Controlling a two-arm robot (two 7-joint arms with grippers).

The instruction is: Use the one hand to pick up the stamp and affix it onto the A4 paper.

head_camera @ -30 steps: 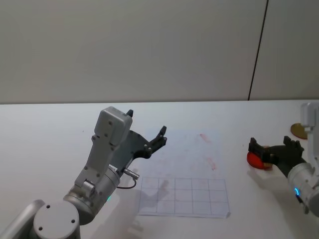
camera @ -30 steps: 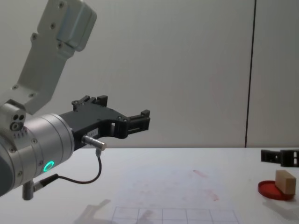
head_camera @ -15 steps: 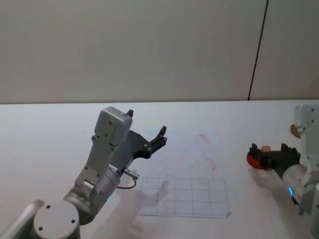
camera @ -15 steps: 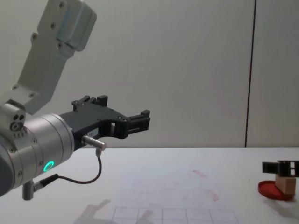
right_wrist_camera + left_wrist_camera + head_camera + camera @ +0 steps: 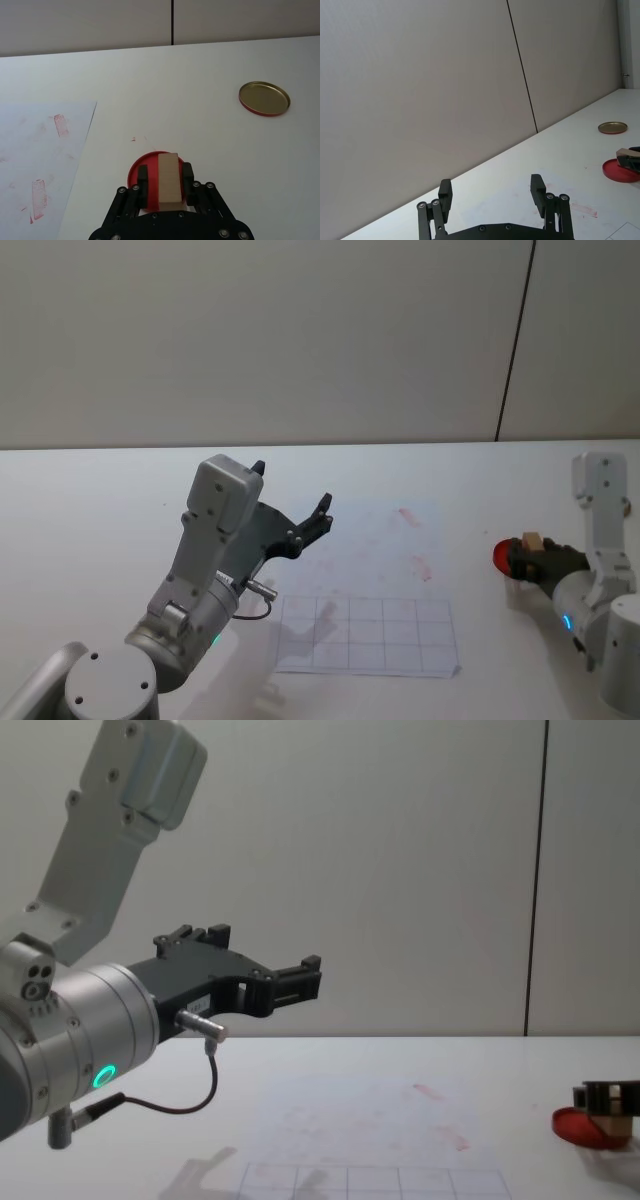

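Note:
The stamp (image 5: 168, 177), a small tan wooden block, stands on the round red ink pad (image 5: 134, 175) at the table's right. My right gripper (image 5: 165, 181) is closing on the stamp, with one black finger on each side of it. The head view shows the stamp (image 5: 533, 541) poking out above that gripper (image 5: 536, 556), and the chest view has the pair low at the right edge (image 5: 608, 1098). The A4 paper (image 5: 370, 580) lies flat at mid-table, with red smudges and a printed grid. My left gripper (image 5: 292, 485) hangs open in the air above the paper's left side.
A gold-coloured round lid (image 5: 264, 98) lies on the white table beyond the ink pad. The left arm's bulky silver wrist (image 5: 70, 1040) fills the near left of the chest view. A grey wall stands behind the table.
My right gripper came down around the stamp on the ink pad and its fingers closed in on the block. The left arm has not moved.

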